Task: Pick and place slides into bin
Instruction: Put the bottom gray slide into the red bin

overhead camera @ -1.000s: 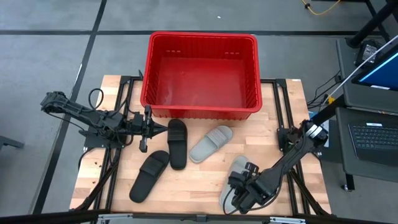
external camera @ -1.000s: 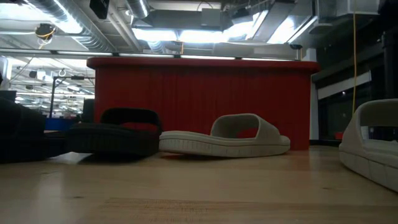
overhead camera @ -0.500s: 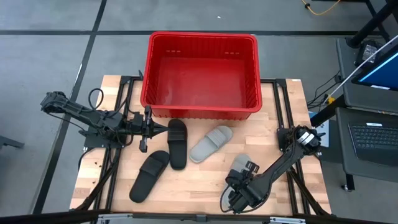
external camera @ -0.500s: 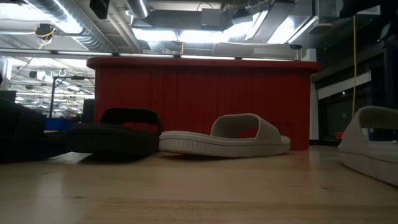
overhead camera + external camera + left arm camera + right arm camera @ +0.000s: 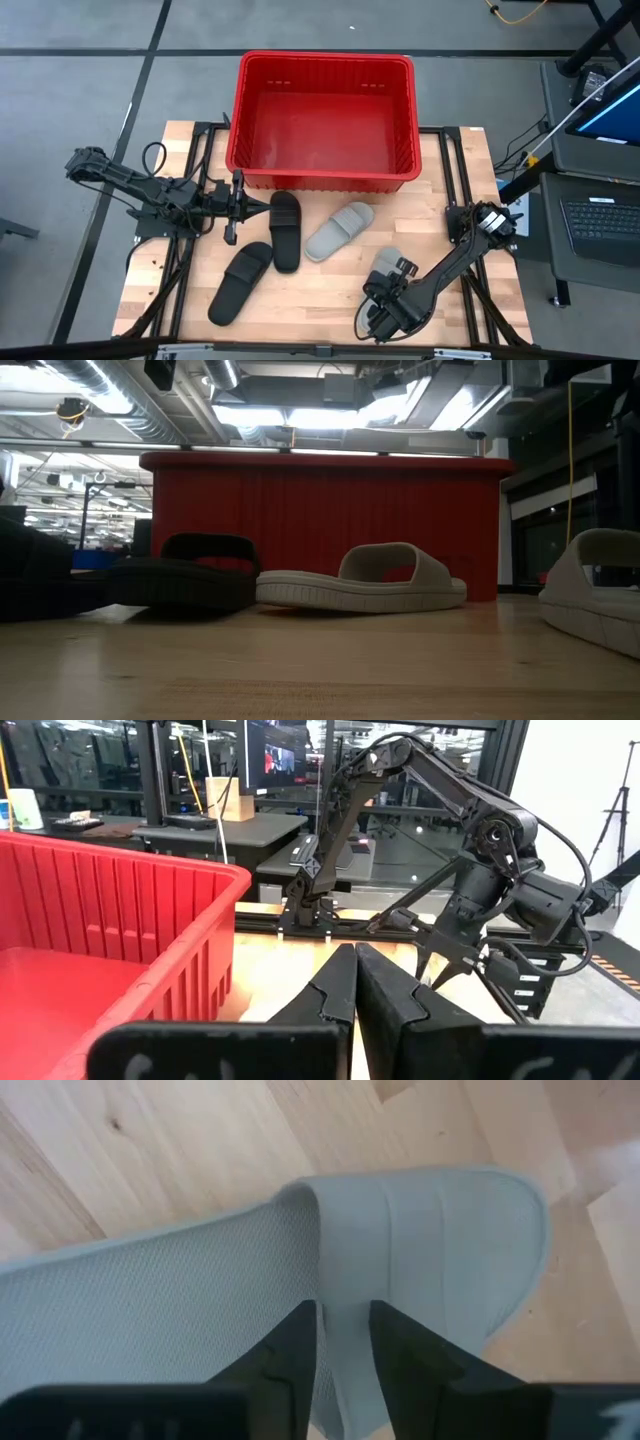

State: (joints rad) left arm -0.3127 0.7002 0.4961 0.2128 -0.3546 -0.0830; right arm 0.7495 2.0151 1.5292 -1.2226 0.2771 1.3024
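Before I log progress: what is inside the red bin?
The bin holds no slides; its bare red floor shows in the high view. All four slides lie on the table, one grey slide partly covered by the right gripper.

Four slides in front of the bin

The bin (image 5: 322,120) sits at the table's (image 5: 320,290) back edge. Just before it lie two slides (image 5: 285,230) (image 5: 339,231) side by side; another (image 5: 240,282) lies nearer front-left, the fourth (image 5: 382,266) front-right, under the right gripper (image 5: 385,312).

Your high view looks straight down on the whole table, your low view sits level at tabletop facing the bin (image 5: 325,525), both share it, wrist views close in.
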